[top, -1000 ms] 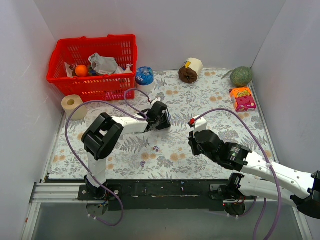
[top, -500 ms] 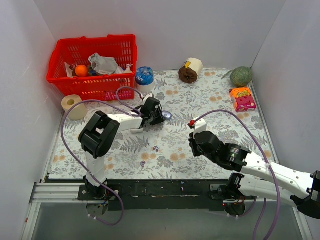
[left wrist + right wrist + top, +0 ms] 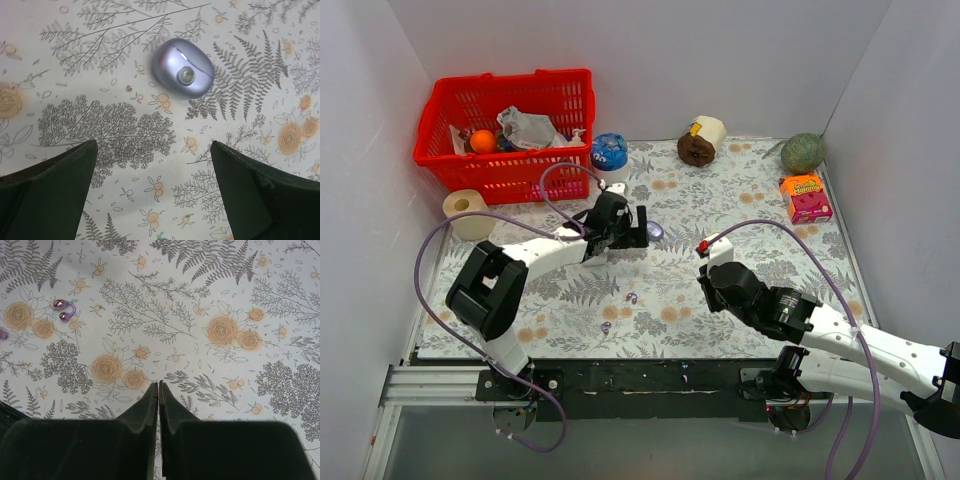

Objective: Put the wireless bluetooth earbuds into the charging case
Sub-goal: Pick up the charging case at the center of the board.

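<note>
The charging case [image 3: 183, 74], a glossy pale oval with a round button, lies flat on the floral cloth [image 3: 653, 230]. My left gripper [image 3: 152, 145] stands open just short of it, touching nothing [image 3: 637, 231]. One earbud [image 3: 63, 309], a tiny purple bit, lies on the cloth [image 3: 632, 297]. The other earbud [image 3: 606, 327] is nearer the front edge and shows only at the left border of the right wrist view [image 3: 2, 333]. My right gripper [image 3: 159, 386] is shut and empty, hovering to the right of the earbuds [image 3: 704, 281].
A red basket [image 3: 440, 150] of items stands at the back left, with a paper roll [image 3: 468, 210] and a blue-lidded container [image 3: 609, 152] beside it. A brown roll [image 3: 702, 142], a green ball [image 3: 802, 152] and an orange box [image 3: 806, 197] sit at the back right.
My left gripper went from shut to wide open and drew back to the left, leaving the charging case lying on the cloth. The right arm has hardly moved.
</note>
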`<control>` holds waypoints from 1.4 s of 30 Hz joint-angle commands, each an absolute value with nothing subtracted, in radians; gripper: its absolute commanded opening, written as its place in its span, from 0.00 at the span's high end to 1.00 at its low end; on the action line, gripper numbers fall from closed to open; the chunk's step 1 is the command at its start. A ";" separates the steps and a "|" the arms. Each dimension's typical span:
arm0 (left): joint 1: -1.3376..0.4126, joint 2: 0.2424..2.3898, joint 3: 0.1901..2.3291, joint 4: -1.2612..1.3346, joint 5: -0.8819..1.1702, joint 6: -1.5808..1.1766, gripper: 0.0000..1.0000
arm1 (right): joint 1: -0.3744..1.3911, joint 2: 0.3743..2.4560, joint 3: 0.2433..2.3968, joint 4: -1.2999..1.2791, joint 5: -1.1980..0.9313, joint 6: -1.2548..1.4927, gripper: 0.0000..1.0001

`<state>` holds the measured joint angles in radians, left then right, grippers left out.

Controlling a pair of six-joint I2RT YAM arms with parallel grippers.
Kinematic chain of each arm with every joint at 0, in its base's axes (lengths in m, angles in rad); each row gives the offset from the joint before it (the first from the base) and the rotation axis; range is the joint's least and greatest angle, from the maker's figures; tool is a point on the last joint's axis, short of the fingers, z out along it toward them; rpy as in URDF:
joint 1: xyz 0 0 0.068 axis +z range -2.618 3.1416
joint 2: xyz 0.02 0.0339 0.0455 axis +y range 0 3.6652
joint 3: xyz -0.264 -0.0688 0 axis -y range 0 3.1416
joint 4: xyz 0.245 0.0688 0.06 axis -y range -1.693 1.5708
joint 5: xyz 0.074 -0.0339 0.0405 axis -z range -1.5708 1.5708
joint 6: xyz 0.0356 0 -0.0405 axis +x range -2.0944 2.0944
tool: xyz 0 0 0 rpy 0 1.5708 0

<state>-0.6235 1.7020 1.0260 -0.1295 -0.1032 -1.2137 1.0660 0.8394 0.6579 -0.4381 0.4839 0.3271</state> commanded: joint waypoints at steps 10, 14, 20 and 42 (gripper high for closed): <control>-0.600 1.956 1.334 -0.192 0.232 -0.724 0.02 | 1.055 0.835 0.698 -0.446 0.520 0.290 0.88; -0.580 1.997 1.406 -0.225 0.180 -0.684 0.02 | 1.054 0.839 0.703 -0.456 0.528 0.273 0.88; -0.568 2.060 1.453 -0.261 0.189 -0.641 0.02 | 1.049 0.865 0.706 -0.448 0.529 0.244 0.87; -0.624 2.149 1.499 -0.313 0.068 -0.569 0.11 | 1.034 0.833 0.638 -0.391 0.511 0.222 0.87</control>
<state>-0.6117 2.1086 1.4647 -0.2424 0.1219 -0.5865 1.0405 0.8570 0.6487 -0.4324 0.5022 0.2317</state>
